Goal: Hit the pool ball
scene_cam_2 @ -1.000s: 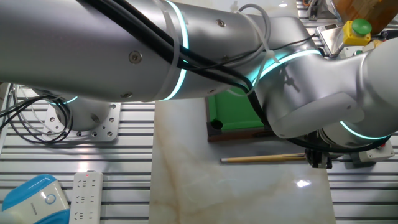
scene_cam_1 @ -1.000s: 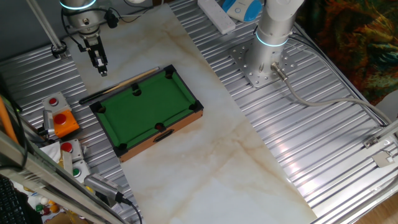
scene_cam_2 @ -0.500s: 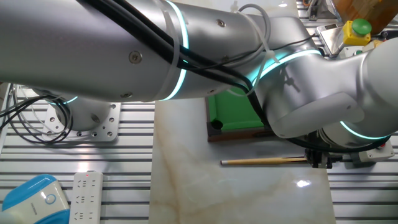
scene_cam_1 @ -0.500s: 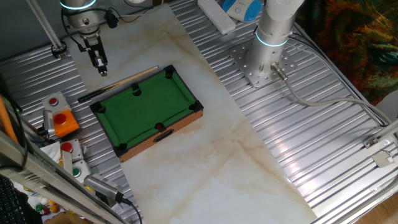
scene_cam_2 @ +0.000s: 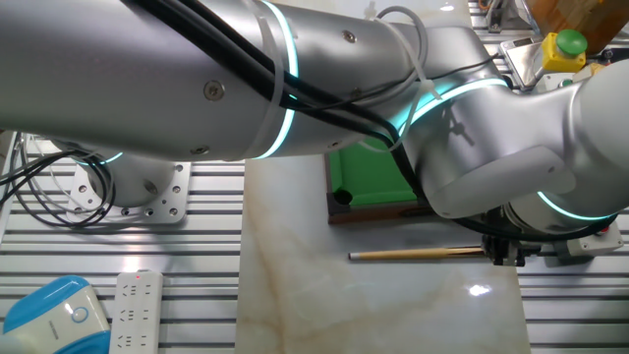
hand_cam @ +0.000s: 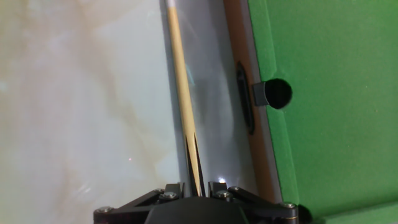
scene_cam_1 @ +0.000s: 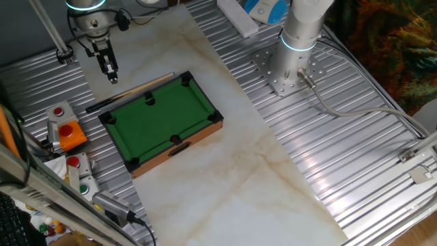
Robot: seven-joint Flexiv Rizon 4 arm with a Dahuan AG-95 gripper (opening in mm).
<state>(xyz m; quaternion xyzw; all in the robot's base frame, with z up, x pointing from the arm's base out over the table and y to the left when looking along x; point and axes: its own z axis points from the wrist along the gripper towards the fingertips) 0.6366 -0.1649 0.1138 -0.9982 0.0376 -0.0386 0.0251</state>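
The pool ball does not show on the pool table in any view. A toy pool table [scene_cam_1: 164, 119] with green felt and a wooden rim lies on the marble board, and its felt looks bare. A wooden cue [scene_cam_1: 136, 89] with a dark butt rests along its far side. My gripper [scene_cam_1: 113, 78] hangs over the butt end, fingers pointing down. In the hand view the cue [hand_cam: 183, 93] runs up from between my gripper's [hand_cam: 194, 186] jaws, which stand open with a small gap on each side, beside the table rim [hand_cam: 239, 37]. In the other fixed view my arm hides most of the table [scene_cam_2: 373, 182]; the cue [scene_cam_2: 413, 254] reaches my gripper [scene_cam_2: 506, 258].
Red push-buttons in an orange housing [scene_cam_1: 67, 131] and a grey one [scene_cam_1: 74, 164] sit left of the pool table. A white power strip lies at the back. My arm's base [scene_cam_1: 287, 72] is bolted to the ribbed metal top at the right.
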